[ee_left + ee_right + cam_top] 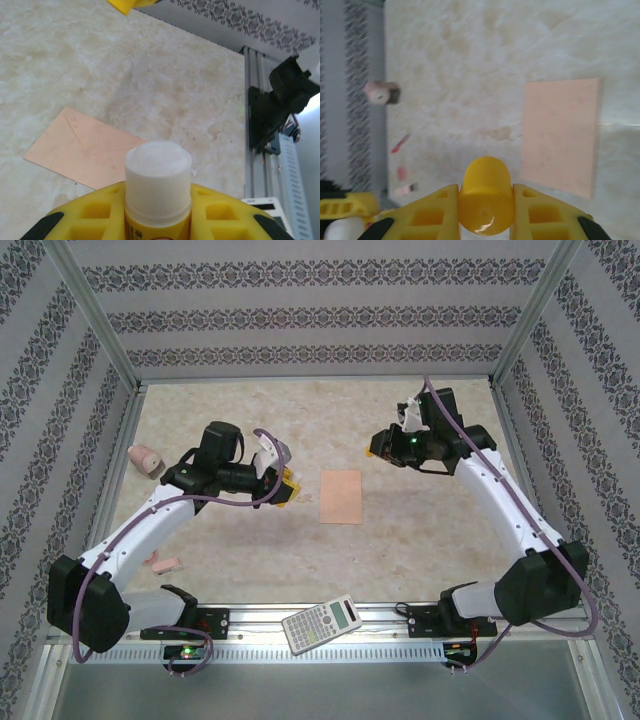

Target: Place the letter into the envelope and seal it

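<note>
Closest to my left wrist camera, the left claw (157,222) was clamped on a glue stick (157,170), its white waxy tip bared and upright, presumably ready for the flap. My right claw (486,220) pinched the smooth yellow cap (486,195), which I took to belong to that stick. Between the two arms the envelope (340,497) lay flat on the mottled, stone-look table (250,410): thin matte peach paper, flap folded down. Whether the letter was inside, I couldn't tell.

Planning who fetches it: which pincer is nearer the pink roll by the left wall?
Left. The left pincer sits right of the pink roll; the right pincer lies farther, beyond the envelope.
</note>
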Motion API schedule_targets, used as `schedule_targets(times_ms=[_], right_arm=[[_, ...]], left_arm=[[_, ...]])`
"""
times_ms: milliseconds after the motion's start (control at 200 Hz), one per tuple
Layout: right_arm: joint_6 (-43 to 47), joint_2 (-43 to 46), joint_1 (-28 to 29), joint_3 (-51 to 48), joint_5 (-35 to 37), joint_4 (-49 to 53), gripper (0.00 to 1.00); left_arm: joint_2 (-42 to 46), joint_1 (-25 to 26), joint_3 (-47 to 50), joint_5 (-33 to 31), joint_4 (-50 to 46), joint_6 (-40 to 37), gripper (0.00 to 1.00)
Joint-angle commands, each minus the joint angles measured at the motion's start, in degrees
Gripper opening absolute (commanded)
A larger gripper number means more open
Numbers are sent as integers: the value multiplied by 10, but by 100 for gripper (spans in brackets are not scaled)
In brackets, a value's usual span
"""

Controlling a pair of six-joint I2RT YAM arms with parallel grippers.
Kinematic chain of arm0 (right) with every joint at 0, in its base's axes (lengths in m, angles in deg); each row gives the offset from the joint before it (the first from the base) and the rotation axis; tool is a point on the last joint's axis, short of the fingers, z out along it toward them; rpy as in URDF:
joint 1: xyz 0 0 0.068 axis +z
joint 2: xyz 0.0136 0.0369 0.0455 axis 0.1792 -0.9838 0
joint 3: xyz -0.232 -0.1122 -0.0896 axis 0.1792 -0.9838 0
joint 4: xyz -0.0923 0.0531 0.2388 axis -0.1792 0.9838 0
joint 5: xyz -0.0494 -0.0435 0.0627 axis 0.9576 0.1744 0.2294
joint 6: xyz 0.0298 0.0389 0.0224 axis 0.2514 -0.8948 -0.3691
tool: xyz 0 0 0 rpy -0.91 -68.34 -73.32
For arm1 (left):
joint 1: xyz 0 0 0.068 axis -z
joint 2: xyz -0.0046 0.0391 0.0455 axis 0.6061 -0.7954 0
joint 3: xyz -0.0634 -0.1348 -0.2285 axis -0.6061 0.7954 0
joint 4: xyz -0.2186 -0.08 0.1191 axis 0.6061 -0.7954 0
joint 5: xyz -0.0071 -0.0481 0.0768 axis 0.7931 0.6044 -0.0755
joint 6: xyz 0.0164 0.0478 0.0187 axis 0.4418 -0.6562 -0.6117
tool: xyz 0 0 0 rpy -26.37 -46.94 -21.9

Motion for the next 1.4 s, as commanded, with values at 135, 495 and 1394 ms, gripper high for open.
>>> schedule_targets(times_ms=[135,495,1394], right_arm=[[5,-23,1,29,-173,-50,20],[34,-24,38,53,-198,-21,20],[30,-29,130,-3,-181,-25,20]], left_arm=[[-9,21,-32,-25,-77,-155,0],[-57,58,-75,-65,-116,-210,0],[-94,74,-99,-77,-115,-207,0]])
